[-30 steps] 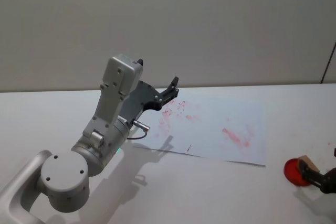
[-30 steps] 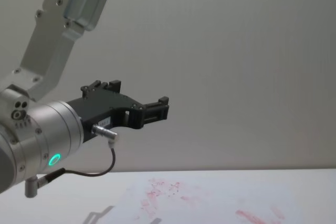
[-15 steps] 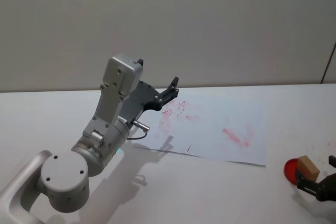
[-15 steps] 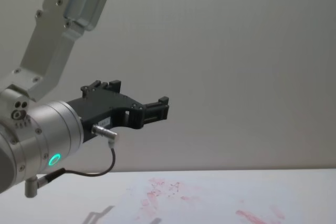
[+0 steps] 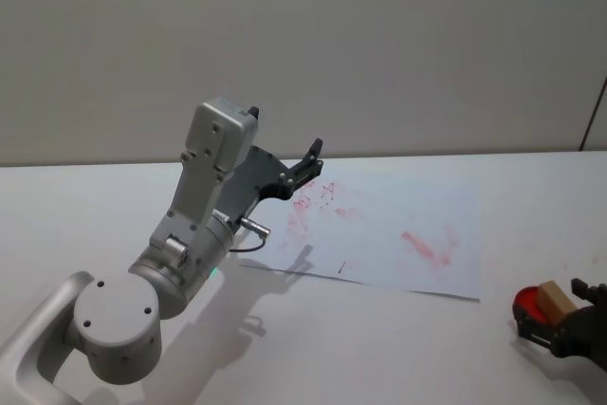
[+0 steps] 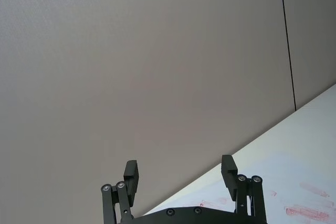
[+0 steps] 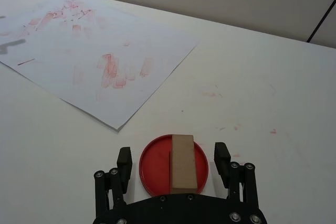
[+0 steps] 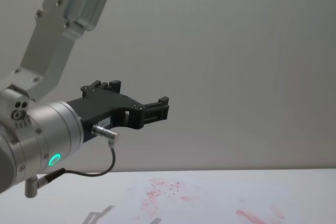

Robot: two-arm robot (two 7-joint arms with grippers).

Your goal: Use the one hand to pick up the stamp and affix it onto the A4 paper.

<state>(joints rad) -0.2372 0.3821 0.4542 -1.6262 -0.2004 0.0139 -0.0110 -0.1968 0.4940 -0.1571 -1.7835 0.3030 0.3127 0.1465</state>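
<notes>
The stamp [image 7: 182, 164], a light-brown wooden block, lies on a round red ink pad [image 7: 153, 165] near the table's right front. My right gripper [image 7: 172, 156], the matte black hand, stands open just right of the pad, one finger on each side of it and apart from the stamp. In the head view the stamp [image 5: 555, 299] and this gripper [image 5: 571, 325] sit at the lower right corner. The A4 paper [image 7: 79, 51] lies flat beyond the pad, smeared with red prints; it is also at mid-table [image 5: 398, 225]. My left gripper [image 6: 179, 167] hangs open and empty, raised above the paper's left end [image 5: 308, 160].
The left arm's silver wrist with its green ring light [image 8: 54, 159] fills the left of the chest view, well above the table. A few red ink specks [image 7: 231, 127] mark the white table right of the pad. A plain wall stands behind.
My right gripper has moved down toward the pad at the lower right, its fingers now either side of the pad. The stamp stays on the pad. The left arm has not moved.
</notes>
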